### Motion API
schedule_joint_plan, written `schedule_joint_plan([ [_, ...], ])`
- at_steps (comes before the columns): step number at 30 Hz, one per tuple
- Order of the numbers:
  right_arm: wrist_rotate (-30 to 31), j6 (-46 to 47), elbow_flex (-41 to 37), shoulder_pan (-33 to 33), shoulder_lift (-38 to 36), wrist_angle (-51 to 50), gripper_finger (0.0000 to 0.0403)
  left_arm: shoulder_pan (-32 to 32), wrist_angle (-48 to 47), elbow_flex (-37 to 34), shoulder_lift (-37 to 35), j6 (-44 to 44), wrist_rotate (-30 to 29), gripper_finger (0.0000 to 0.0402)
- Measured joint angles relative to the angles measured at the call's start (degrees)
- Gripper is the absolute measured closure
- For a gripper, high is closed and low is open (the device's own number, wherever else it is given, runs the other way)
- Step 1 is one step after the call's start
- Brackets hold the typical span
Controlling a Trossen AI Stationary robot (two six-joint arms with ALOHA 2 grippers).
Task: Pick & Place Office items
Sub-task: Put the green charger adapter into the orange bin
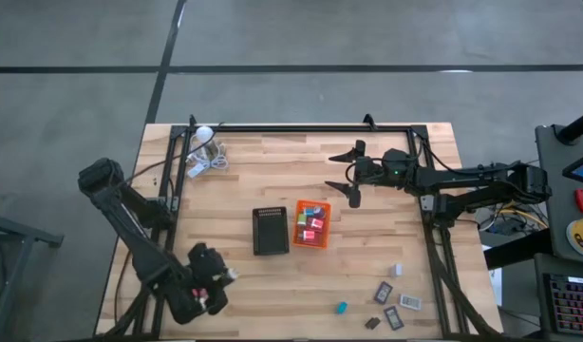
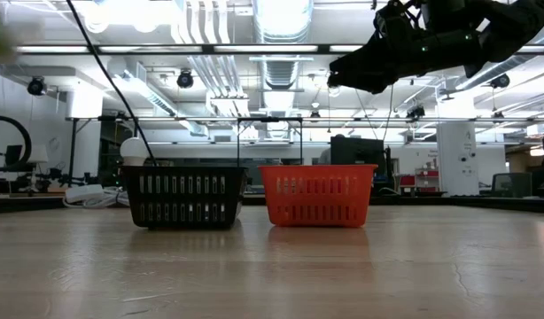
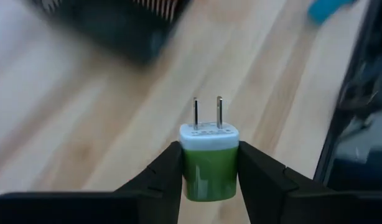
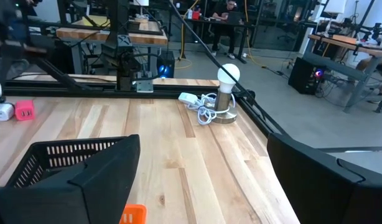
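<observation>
My left gripper [image 1: 225,277] is near the table's near-left corner, shut on a small green charger plug [image 3: 209,165] with a white face and two metal prongs. My right gripper [image 1: 353,176] hangs open and holds nothing. It is above the far middle of the table, beyond the orange tray [image 1: 312,224]. That tray holds several red, pink and green blocks. More small pieces lie flat on the wood at the near right: a teal block [image 1: 341,307] and grey-black rectangles [image 1: 384,292]. In the right wrist view a pink block [image 4: 24,111] and a white one [image 4: 1,112] rest on the table. My left gripper pinches the green body [image 3: 209,180] of the charger plug between its two fingers [image 3: 166,171], one on each side. The white face and the prongs [image 3: 206,112] stick out forward past the fingertips. No part of the plug is seen touching the table.
A black tray [image 1: 270,231] stands beside the orange tray, on its left. A white bulb with coiled cable [image 1: 206,147] sits at the far-left corner. A black frame rail [image 1: 301,127] runs around the table. Bare wood lies between the left arm and the trays.
</observation>
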Motion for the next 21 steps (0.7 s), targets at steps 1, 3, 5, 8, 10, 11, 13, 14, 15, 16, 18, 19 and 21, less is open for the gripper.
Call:
schedule_joint_plan([
  [1,0.0,0.0,0.01,0.0,0.0,0.0,0.0058,0.05,-0.01,0.74,0.0,0.88,-2.93,0.0272],
  [3,0.0,0.0,0.02,0.0,0.0,0.0,0.006,0.21,0.13,1.71,-0.02,1.67,-8.69,0.0272],
  [5,0.0,0.0,0.0,0.0,0.0,0.0,0.0062,0.67,0.27,1.95,-0.04,1.85,-13.1,0.0272],
  [8,0.0,0.0,0.01,0.0,0.0,0.0,0.0062,1.97,0.51,1.63,0.08,1.85,-17.17,0.0272],
  [10,0.0,0.0,0.02,0.0,0.0,0.0,0.006,3.16,1.65,1.12,0.72,2.59,-20.08,0.0271],
  [11,0.0,0.0,0.02,0.0,0.0,0.0,0.0058,3.85,2.56,0.86,1.26,3.49,-21.52,0.0271],
  [13,0.0,0.0,0.02,-0.02,0.0,0.0,0.0056,5.59,5.76,0.25,2.33,6.95,-24.38,0.0271],
  [14,0.0,0.0,0.01,-0.02,0.0,0.0,0.0054,6.52,7.8,0.01,2.91,9.26,-25.64,0.0271],
  [15,0.0,0.0,0.01,-0.02,0.0,0.0,0.0053,7.55,10.04,-0.17,3.51,11.73,-26.51,0.027],
  [16,0.0,0.0,0.02,-0.02,0.0,0.0,0.0053,8.66,12.64,-0.41,4.1,14.55,-27.13,0.027],
  [18,0.0,0.0,0.02,-0.02,0.0,0.0,0.0054,10.98,18.26,-0.83,5.22,20.99,-27.13,0.027],
  [19,0.0,0.0,0.02,-0.02,0.0,0.0,0.0055,12.09,20.88,-0.87,5.79,24.34,-26.63,0.0269],
  [21,0.0,0.0,0.0,-0.05,0.0,0.0,0.0058,14.35,26.24,-0.89,7.04,30.88,-24.62,0.0269],
])
